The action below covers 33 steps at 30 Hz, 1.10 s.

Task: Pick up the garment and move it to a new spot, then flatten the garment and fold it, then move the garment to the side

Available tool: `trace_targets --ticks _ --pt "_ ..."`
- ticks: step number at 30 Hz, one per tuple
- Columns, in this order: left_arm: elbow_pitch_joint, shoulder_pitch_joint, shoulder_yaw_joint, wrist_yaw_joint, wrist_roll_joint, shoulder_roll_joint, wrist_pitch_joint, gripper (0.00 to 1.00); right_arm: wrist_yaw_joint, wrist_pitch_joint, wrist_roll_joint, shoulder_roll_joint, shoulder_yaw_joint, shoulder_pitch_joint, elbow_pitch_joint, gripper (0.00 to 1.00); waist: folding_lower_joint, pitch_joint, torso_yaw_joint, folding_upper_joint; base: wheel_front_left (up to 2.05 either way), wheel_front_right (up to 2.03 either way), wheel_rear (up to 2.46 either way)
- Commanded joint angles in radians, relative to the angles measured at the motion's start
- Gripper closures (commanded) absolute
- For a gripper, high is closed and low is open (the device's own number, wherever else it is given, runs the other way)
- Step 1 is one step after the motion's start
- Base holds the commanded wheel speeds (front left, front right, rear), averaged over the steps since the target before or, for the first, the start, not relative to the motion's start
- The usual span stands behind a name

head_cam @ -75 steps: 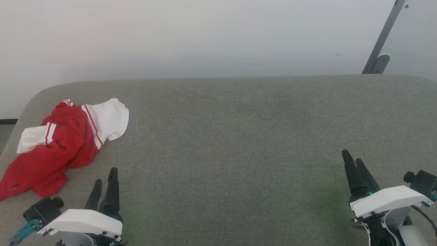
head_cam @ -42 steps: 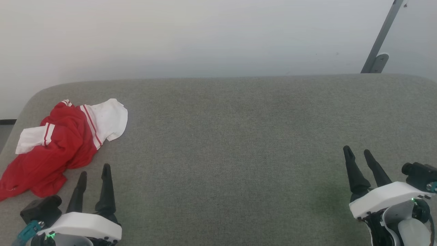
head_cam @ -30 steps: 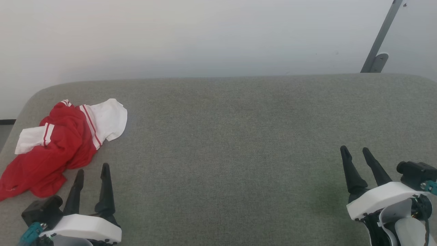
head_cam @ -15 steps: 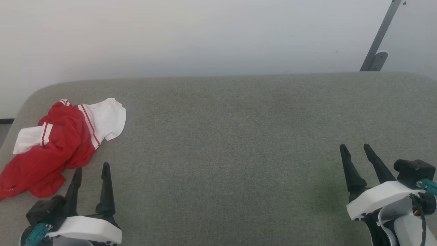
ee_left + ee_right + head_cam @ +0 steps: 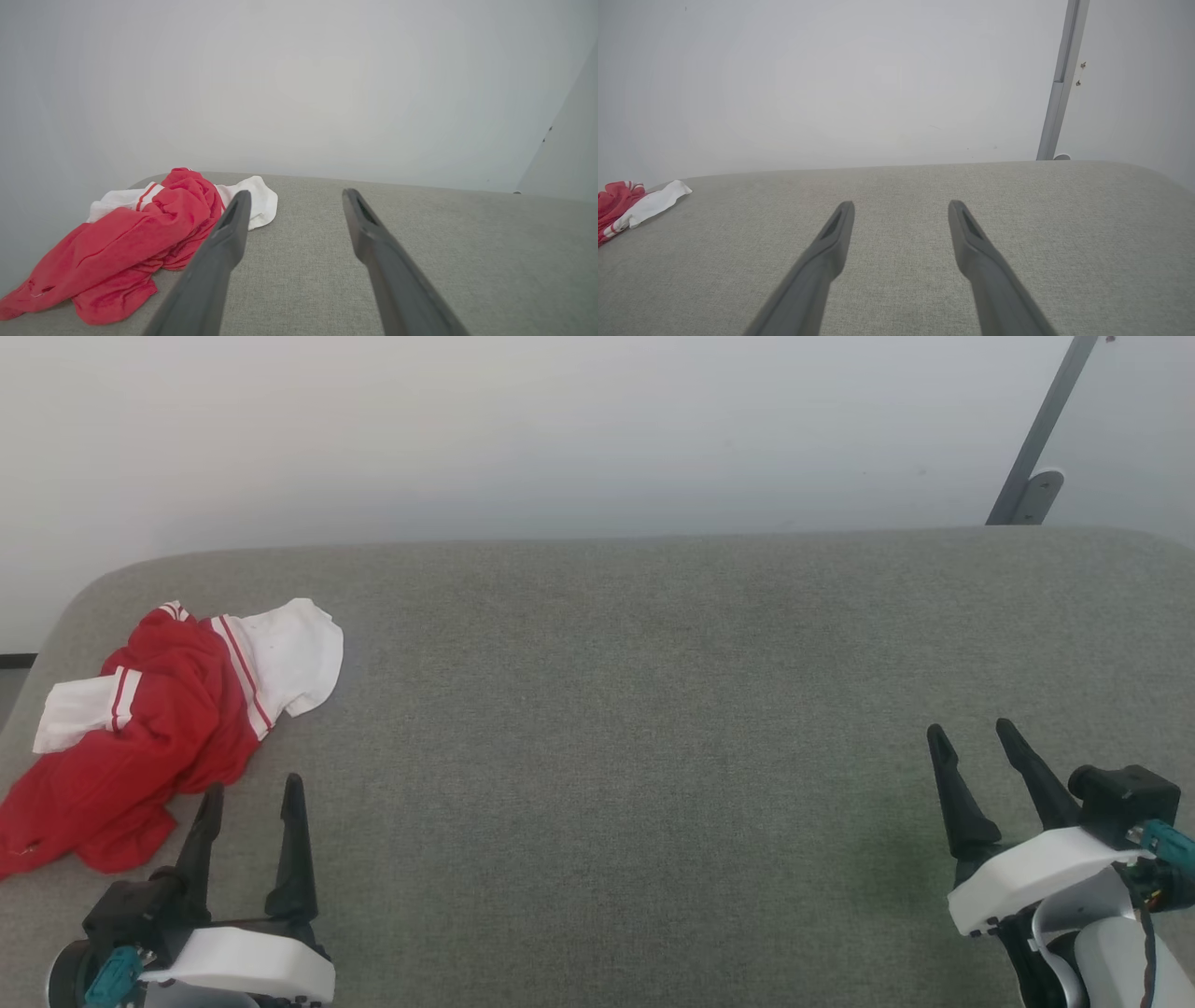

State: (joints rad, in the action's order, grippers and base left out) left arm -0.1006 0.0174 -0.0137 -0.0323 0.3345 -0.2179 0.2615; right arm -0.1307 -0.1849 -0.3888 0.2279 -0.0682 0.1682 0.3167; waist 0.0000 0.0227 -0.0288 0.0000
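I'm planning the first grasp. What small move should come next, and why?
Probably ease the left gripper forward and to its left onto the crumpled red jersey. It is open and empty, the jersey lies bunched just beyond it, untouched, and the right gripper stands far across the grey cushion.

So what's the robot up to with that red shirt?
The robot is getting ready to pick up a crumpled red and white shirt, which lies in a heap at the left end of a grey padded table. Its left gripper is open, close beside the shirt but not touching it. The right gripper is open too, far off on the other side.
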Motion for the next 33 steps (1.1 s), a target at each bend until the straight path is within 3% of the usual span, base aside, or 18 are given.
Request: trace_targets --ticks 1,18,33 --pt "0.003 0.007 -0.001 -0.003 -0.011 -0.002 0.005 0.0 0.0 -0.003 0.003 0.001 -0.001 0.006 -0.007 0.0 0.0 0.001 0.001 0.0 0.0 0.0 0.0" --pt "-0.011 -0.009 -0.016 0.008 0.001 0.011 0.005 0.0 0.0 0.004 0.011 -0.008 -0.001 -0.004 -0.015 0.0 0.0 -0.004 0.017 0.0 0.0 0.0 0.0" --pt "-0.031 0.009 -0.074 -0.021 0.036 -0.021 -0.011 0.0 0.0 0.025 -0.012 -0.019 -0.105 -0.005 -0.007 0.0 0.0 -0.065 0.179 0.0 0.0 0.0 0.0"
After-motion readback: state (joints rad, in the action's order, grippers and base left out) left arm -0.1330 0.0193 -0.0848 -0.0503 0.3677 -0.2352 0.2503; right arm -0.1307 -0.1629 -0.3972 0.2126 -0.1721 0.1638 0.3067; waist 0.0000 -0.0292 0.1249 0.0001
